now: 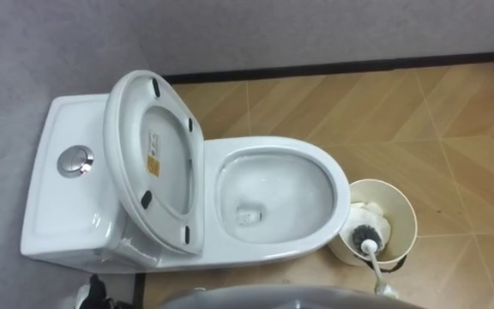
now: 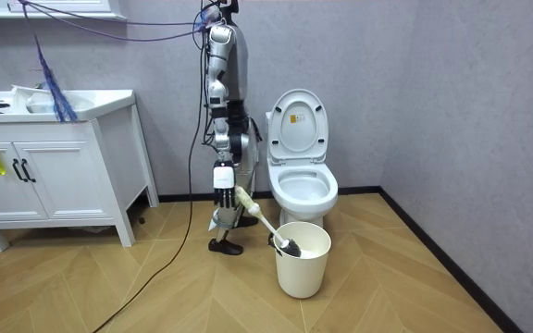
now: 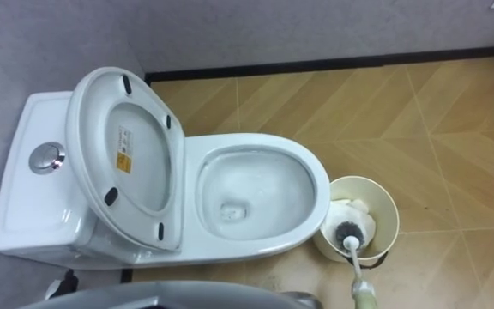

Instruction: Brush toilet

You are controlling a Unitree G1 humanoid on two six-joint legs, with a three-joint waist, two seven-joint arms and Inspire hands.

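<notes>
At the far left of the eye views stands the toilet's white cistern (image 1: 58, 193), against the grey wall, with a round chrome flush button (image 1: 75, 160) on its lid. Just right of it the seat (image 1: 123, 154) is raised together with the lid behind it, both leaning back towards the cistern. Further right the bowl (image 1: 277, 193) lies open, with a little water at the bottom. Right of the bowl's front, almost touching it, a cream bin (image 1: 401, 210) stands on the herringbone wood floor (image 1: 418, 112). The toilet brush (image 1: 370, 246) is in this bin: its dark bristle head (image 1: 363, 232) sits inside, beside something white. Its pale shaft slants out over the near rim towards the lower right.

In the room view a white vanity cabinet (image 2: 63, 166) with a basin stands at the left. The robot stands upright between it and the toilet, just beside the toilet and side-on to it. Its right hand (image 2: 230, 190) hangs low on the side nearer the camera, and its fingers are clamped round the upper end of the brush handle. From there the brush slopes down to the room view's right, into the bin in front of the toilet.
</notes>
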